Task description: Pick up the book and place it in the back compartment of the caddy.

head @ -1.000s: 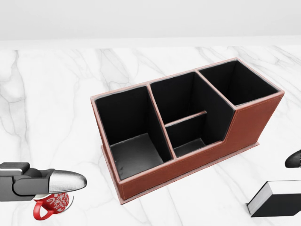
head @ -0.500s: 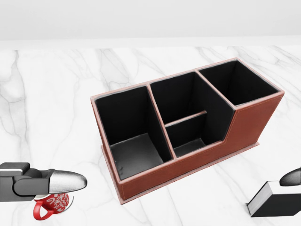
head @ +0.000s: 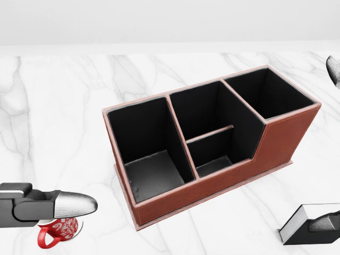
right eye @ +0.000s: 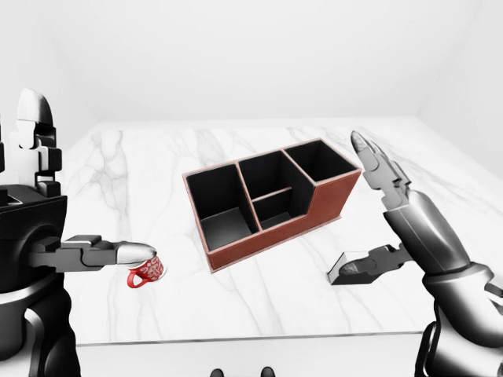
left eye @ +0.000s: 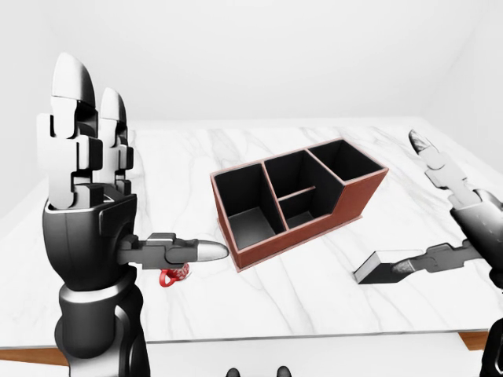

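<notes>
- Book (left eye: 380,267) stands upright on the marble table (left eye: 314,302), in front of the caddy's right end.
- Right hand (right eye: 393,212) is spread, thumb laid on the book, nothing gripped.
- Left hand (left eye: 86,196) is held up, released, above a red mug (right eye: 146,273).

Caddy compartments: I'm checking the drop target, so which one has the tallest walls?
The compartment at the caddy's upper-right end in the head view; the side wall steps down toward the other three.
</notes>
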You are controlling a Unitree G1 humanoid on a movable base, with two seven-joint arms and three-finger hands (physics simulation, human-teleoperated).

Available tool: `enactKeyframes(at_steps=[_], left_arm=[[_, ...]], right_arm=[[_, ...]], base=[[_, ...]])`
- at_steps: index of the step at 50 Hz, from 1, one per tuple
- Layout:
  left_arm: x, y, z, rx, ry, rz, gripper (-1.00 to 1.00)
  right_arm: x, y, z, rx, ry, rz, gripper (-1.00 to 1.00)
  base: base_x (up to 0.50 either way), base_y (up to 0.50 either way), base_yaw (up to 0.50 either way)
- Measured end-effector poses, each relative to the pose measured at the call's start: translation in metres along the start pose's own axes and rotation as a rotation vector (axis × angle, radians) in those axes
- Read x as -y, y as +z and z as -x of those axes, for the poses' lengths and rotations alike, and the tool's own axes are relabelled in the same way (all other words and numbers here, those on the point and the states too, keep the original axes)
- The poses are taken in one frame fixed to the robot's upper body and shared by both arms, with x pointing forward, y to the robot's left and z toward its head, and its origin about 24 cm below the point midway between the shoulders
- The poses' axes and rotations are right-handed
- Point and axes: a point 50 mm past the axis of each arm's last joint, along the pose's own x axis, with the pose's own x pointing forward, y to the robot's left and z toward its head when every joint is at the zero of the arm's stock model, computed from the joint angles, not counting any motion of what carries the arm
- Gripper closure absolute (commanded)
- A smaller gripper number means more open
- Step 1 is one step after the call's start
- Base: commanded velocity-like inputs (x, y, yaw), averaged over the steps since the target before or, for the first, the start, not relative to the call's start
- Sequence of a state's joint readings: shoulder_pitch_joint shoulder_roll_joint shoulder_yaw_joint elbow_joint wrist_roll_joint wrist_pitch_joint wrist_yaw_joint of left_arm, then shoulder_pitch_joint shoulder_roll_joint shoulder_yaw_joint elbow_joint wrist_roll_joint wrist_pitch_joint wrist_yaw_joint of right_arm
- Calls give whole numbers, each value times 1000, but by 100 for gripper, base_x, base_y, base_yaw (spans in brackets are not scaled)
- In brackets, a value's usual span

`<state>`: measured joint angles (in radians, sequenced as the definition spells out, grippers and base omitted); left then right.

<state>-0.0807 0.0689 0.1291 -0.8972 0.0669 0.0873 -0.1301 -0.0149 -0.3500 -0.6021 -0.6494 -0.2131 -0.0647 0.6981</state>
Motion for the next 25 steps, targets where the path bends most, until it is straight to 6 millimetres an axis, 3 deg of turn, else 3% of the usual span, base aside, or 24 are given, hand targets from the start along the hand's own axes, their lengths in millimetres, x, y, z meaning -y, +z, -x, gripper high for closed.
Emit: enactKeyframes(at_steps=[25], left_arm=[[0, 1, 0, 2, 0, 0, -100]], right_arm=[[-18, -23, 16, -129, 31, -76, -100]], base=[[0, 0, 0]])
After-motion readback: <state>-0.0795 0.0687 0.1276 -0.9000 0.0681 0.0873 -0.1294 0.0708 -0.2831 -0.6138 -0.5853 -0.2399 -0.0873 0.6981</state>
